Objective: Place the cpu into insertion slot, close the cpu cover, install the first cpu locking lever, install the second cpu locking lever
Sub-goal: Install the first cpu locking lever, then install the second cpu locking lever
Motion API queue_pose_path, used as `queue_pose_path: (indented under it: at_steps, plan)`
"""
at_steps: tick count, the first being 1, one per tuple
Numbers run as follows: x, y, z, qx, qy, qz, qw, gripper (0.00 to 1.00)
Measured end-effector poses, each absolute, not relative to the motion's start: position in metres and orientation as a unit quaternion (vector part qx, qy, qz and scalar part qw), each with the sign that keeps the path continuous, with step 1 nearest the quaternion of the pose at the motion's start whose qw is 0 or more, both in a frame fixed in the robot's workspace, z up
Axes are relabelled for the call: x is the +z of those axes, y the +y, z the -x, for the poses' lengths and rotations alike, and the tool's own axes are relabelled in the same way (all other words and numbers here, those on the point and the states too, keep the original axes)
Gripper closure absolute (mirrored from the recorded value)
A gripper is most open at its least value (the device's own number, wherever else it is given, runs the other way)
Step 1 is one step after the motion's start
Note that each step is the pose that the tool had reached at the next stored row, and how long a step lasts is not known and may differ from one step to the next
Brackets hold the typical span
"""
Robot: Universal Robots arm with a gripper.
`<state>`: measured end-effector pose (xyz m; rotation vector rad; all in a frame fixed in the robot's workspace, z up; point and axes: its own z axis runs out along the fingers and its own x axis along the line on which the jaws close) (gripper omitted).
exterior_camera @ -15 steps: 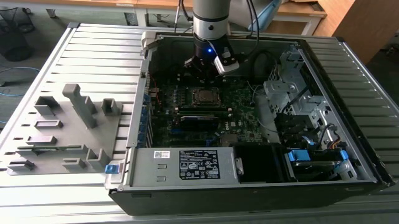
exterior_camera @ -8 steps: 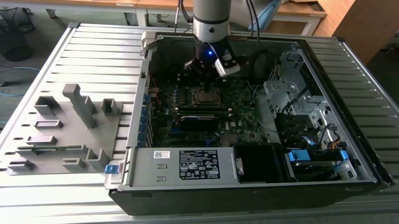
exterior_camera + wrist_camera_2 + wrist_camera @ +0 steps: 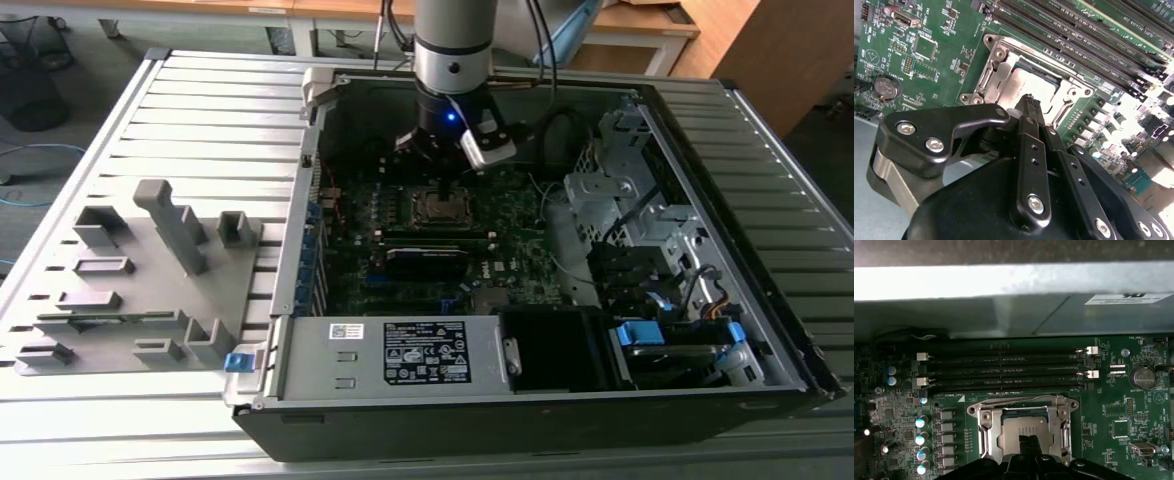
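The gripper (image 3: 1030,102) has its jaws pressed together with nothing between them, its tip just over the cpu (image 3: 1021,432), at that chip's 6 o'clock edge in the first wrist view. The cpu lies flat in the insertion slot (image 3: 985,437), with the cpu cover (image 3: 1024,412) down around it. In the exterior view, the slot sits on the motherboard (image 3: 514,255) inside the open computer case (image 3: 667,180), at 12 o'clock from the power supply (image 3: 387,352).

Dull metal cpu (image 3: 1024,431), silvery cover (image 3: 985,432)
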<state>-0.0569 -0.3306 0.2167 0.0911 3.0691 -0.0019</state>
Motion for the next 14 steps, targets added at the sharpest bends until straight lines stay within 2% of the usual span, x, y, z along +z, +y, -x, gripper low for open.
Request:
queue_pose_path:
  at_steps: [14]
  plan:
    - [0.2258, -0.3307, 0.0558, -0.001, 0.999, -0.03, 0.036, 0.9]
